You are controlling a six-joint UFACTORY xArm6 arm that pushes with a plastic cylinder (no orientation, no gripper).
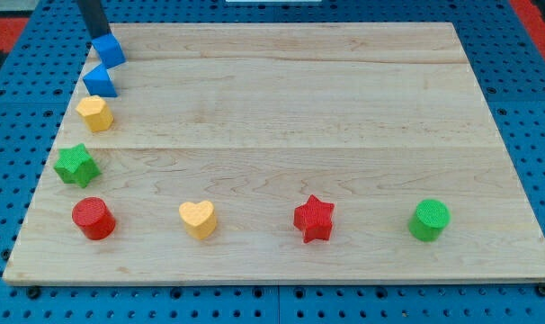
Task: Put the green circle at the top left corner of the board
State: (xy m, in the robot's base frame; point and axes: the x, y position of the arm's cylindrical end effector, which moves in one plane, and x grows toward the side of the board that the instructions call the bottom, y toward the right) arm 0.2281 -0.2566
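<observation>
Approach is the step you are in, by my reading: my tip [100, 34] sits at the upper left of the frame, touching or just above the blue cube [109, 50], while the green circle [429, 220] waits at the lower right of the bench [281, 99], well apart. There is no claw on this rig, only the rod, so nothing is held. Next you would need to cross the frame, get behind the circle on its lower-right side and push diagonally. Note the blue wedge-like block [100, 81], yellow hexagon [94, 113] and green star [75, 165] crowding the left edge near the goal corner.
</observation>
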